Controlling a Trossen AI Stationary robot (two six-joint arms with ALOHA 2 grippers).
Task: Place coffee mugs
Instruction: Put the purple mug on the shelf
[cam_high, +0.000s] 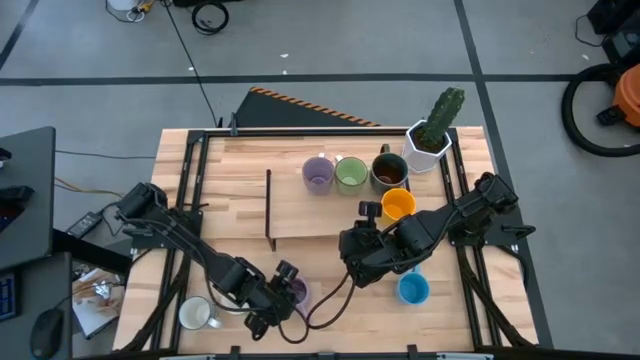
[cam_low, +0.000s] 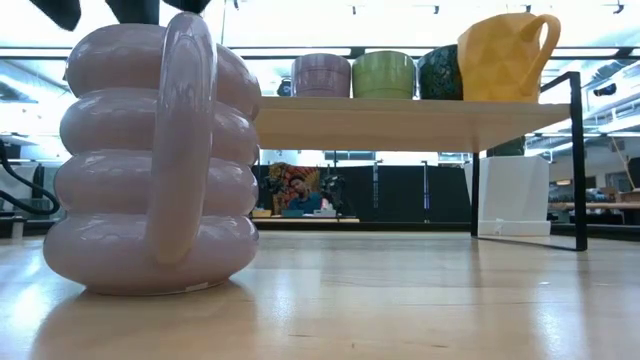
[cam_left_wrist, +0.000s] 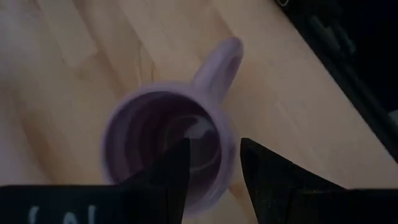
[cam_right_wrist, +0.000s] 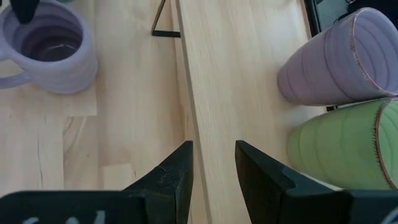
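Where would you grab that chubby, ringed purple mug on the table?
Probably by the rim, from straight above. The purple mug stands upright with its mouth open, and its bulging rings look hard to pinch from the side. The left gripper already straddles the wall beside the handle.

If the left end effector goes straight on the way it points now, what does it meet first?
Probably the lilac mug: the left end effector points down onto its rim, one finger inside, the other outside. Contact is unclear.
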